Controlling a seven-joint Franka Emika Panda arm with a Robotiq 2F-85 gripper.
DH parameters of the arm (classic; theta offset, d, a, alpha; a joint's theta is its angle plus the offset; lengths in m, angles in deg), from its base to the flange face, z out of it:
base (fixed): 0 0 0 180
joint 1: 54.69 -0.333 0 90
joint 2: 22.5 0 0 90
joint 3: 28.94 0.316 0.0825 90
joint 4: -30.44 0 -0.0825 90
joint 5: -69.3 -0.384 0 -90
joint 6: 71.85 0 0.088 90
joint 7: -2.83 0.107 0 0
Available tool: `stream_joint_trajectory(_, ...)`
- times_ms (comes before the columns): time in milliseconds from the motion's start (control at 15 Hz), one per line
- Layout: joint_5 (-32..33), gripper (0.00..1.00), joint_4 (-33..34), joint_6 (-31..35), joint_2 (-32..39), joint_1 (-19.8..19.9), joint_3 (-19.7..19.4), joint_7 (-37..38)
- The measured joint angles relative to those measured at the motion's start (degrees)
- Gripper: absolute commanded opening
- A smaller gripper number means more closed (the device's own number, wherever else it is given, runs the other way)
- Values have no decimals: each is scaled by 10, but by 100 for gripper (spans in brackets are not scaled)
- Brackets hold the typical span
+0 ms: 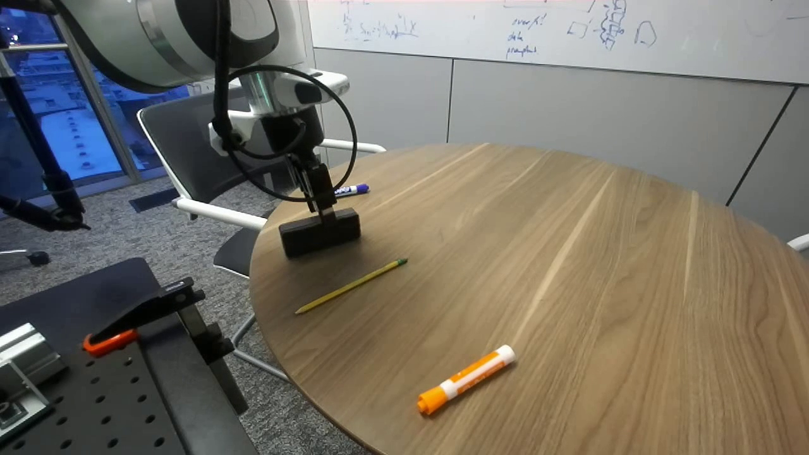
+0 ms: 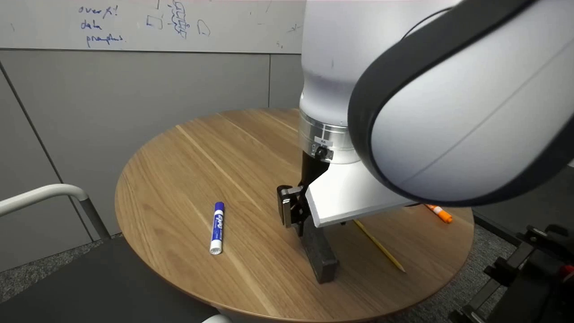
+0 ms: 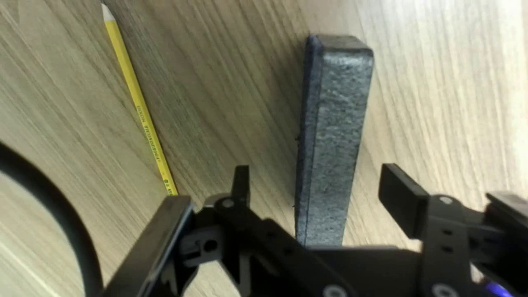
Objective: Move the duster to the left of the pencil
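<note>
white and black casing covers the robot arm (image 1: 158, 38), which in an exterior view extends from the upper left and bends downward at the wrist. the gripper (image 3: 315, 183) points down over the round wooden table (image 1: 600, 265), its fingers (image 3: 400, 198) lowest. a black cable (image 1: 221, 57) runs down the wrist and forms a loose loop there. in the wrist view the two fingers stand wide apart, one on each side of the duster (image 3: 336, 123), with table surface visible between each finger and the block; the gripper has hold of nothing. the duster, a black rectangular block, rests on the table, its length running crosswise to the line between the fingertips. the yellow pencil (image 3: 138, 99) lies near the duster, not touching it, to the left in the wrist view, with the sharpened tip toward the top. in an exterior view the arm hides the other end of the pencil (image 2: 381, 247). the blue marker (image 2: 217, 229) lies on the opposite side of the duster from the pencil. the orange marker (image 1: 468, 379) lies well apart from the duster, beyond the pencil.
</note>
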Motion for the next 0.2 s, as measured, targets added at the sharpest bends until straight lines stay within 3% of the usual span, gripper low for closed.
stream_joint_trajectory(133,0,100,-18,-14,-25,13,9,-11)
stream_joint_trajectory(200,0,100,-29,-19,-40,19,13,-16)
